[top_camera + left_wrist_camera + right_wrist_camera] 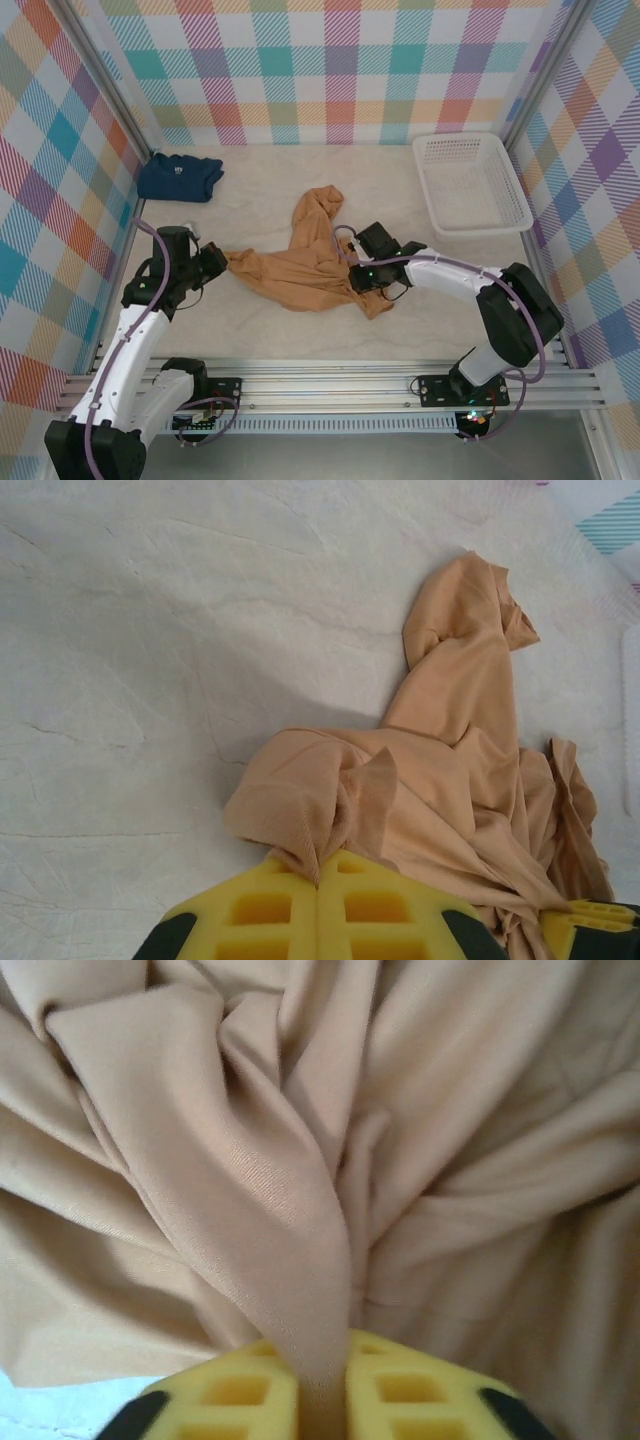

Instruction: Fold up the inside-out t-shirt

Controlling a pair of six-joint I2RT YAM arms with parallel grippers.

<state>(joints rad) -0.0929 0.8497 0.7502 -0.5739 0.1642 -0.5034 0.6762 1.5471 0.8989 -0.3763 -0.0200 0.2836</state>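
On the table (260,190), the inside-out t-shirt (300,270) lies crumpled, left of the white basket (426,185) and nearer the arms. It looks light, limp and prone to bunching, so hems or shoulder seams seem the best holds. The left gripper (318,875) is clamped on the edge farthest from the basket. The right gripper (320,1360) pinches a fold on the basket side.

Bright diffuse light; soft shadow beside t-shirt (460,760); slightly blurry close-ups.
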